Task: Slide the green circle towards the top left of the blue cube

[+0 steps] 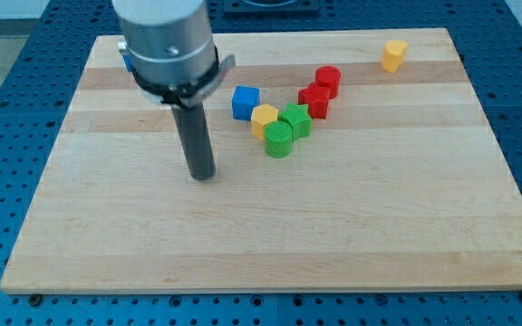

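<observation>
The green circle (279,140) stands on the wooden board near the middle, touching a yellow block (264,119) at its upper left and a green star-shaped block (295,119) at its upper right. The blue cube (246,102) sits just up and left of the yellow block. My tip (204,175) rests on the board to the left of and slightly below the green circle, a clear gap away from it.
A red star-shaped block (314,100) and a red cylinder (328,81) sit up and right of the green star. A yellow block (393,55) stands near the view's top right. Something blue (127,63) shows behind the arm's body at the top left.
</observation>
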{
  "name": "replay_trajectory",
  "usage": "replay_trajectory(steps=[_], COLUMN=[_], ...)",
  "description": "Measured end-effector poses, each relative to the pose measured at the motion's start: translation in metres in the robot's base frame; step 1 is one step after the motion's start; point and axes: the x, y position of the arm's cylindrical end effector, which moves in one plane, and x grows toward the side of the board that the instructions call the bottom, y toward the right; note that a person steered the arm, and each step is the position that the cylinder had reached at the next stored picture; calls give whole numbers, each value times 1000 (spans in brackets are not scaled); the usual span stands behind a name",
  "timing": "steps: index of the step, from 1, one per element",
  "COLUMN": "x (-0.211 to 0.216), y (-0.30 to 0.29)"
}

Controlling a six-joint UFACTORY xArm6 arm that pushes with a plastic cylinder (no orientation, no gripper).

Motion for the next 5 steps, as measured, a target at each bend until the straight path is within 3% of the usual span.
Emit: replay_trajectory(steps=[3,5], x=[-18,-35], y=[132,145])
